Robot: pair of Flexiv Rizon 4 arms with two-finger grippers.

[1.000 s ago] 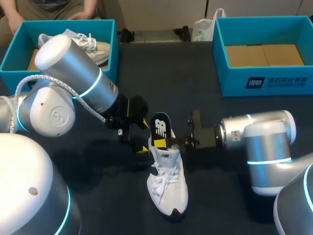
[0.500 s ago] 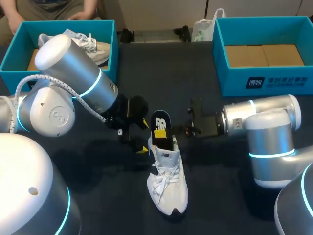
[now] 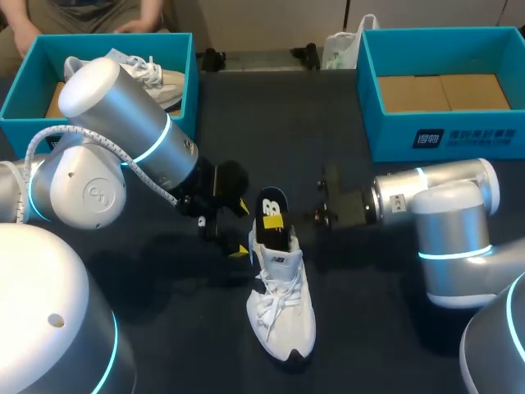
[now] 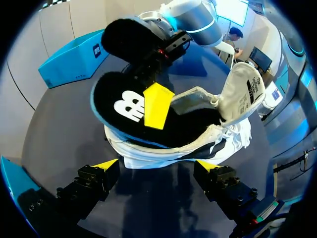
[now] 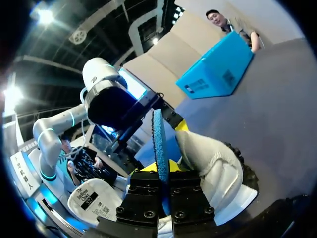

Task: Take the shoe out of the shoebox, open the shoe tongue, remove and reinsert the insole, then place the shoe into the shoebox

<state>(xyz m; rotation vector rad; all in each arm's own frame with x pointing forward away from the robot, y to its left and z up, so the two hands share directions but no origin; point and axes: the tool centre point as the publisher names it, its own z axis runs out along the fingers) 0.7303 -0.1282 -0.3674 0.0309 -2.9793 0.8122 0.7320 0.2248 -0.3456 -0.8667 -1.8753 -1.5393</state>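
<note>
I count two teal cardboard shoeboxes, two white sneakers and one insole. The left shoebox (image 3: pixel 190 74), upper left of the frame, holds the second white sneaker (image 3: pixel 160 82). The right shoebox (image 3: pixel 443 135), upper right, shows only a brown cardboard floor (image 3: pixel 443 92). The white lace-up sneaker (image 3: pixel 283 316) I'm working on lies on the dark table (image 3: pixel 361 312) at lower centre, heel toward the top of the frame. The black insole with a white logo (image 3: pixel 271 203) stands up out of its heel.

My right gripper (image 3: pixel 274 221) is clamped on that insole. My left gripper (image 3: pixel 240 230) sits with its fingers spread, just left of the heel.

The left wrist camera shows the insole's logo face (image 4: pixel 124 106), one yellow tip of the right gripper (image 4: pixel 157 105) pressed on it, and the tongue (image 4: pixel 242 91) folded back. Its own left gripper (image 4: pixel 157 166) has the shoe (image 4: pixel 168 148) just ahead of it. The right wrist camera sees the insole (image 5: pixel 159 144) edge-on, a thin blue line between its own fingers (image 5: pixel 161 171).

Compared with a second ago, my right arm has pulled slightly right and up in the frame. Its yellow tip now sits higher on the insole. The left arm and the shoe have not moved.
</note>
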